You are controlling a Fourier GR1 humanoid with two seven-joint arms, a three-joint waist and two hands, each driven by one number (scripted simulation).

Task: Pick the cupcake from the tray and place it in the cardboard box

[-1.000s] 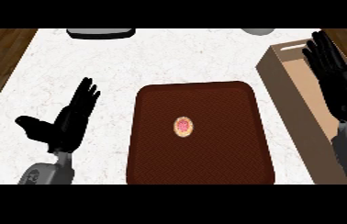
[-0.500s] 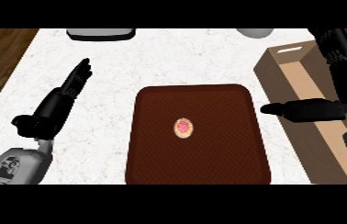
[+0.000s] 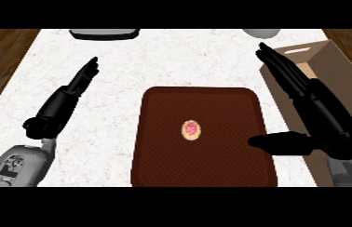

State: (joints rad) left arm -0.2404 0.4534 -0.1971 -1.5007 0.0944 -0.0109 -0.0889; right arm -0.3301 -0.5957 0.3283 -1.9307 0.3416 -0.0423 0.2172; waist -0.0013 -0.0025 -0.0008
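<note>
A small cupcake (image 3: 192, 130) with pink on top sits in the middle of a dark brown tray (image 3: 165, 165). The tray lies on a white counter (image 3: 172, 58) in the lower middle of the picture. Nothing is touching the cupcake.

The right hand (image 3: 313, 110) is at the right side of the picture. Its fingers (image 3: 278, 63) are straight and point up toward the top of the frame. Its thumb (image 3: 278, 142) sticks out to the left and hangs over the right edge of the tray. The hand is open and holds nothing. It is close to the cupcake but apart from it.

A brown cardboard box (image 3: 323, 51) stands at the right edge, partly hidden by the right hand.

The left hand (image 3: 65, 98) is at the left side, over the white counter. Its fingers are straight and close together, pointing up and a little right. It holds nothing.

At the top edge are a dark, flat thing (image 3: 103, 34) on the left and a grey round thing (image 3: 261, 32) on the right.
</note>
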